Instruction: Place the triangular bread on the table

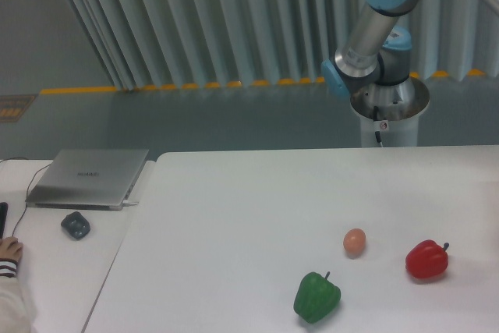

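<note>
A green pepper is sitting nearest the camera on the white table, toward the lower right, its stem pointing up. Just behind it and to the right, a small orange-tan egg is resting on the tabletop, apart from the pepper. Further right, near the frame edge, a red pepper is lying with its stem tilting up and to the right.

At the lower left corner, a person's hand with a striped cuff is resting on a smaller white desk standing beside the table. A dark computer mouse is lying on that desk, and behind it a closed grey laptop is sitting with a cable running off its left side.

Beyond the table's far edge, the robot arm is rising from its round metal base, its blue-capped joints bending up and out through the top right corner. The gripper is lying outside the frame, so its opening and contents cannot be told. The triangular bread is not showing anywhere in view.

Behind everything, pale vertical slats are hanging above a floor marked with a yellow line.
</note>
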### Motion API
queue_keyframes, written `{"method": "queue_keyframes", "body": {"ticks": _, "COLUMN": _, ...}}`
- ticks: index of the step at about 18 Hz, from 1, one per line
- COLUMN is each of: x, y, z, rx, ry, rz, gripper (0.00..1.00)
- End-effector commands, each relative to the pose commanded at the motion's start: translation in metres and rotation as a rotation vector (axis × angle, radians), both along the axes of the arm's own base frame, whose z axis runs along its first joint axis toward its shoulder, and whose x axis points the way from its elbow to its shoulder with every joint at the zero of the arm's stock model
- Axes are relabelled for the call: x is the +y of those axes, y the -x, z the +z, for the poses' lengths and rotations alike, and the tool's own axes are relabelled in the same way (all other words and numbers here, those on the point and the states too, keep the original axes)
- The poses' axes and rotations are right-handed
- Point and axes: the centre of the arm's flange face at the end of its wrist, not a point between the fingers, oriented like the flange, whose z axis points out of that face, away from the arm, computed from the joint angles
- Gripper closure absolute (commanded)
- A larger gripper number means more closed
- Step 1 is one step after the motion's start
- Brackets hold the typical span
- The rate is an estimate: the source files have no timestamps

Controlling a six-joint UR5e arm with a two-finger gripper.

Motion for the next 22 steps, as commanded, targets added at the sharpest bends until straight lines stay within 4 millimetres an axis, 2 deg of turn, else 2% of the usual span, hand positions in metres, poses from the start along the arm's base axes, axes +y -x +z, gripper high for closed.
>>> {"method": "queue_keyframes", "body": {"ticks": 10, "x": 0.004, "y": -0.005, "z": -0.015, "rx": -0.024, "ry": 0.009, "rz": 0.000, "gripper": 0.00}}
{"method": "queue_keyframes", "body": {"ticks": 22, "x": 0.009, "y": -0.001, "z": -0.016, "rx": -0.020, "ry": 0.004, "rz": -0.002, "gripper": 0.00}}
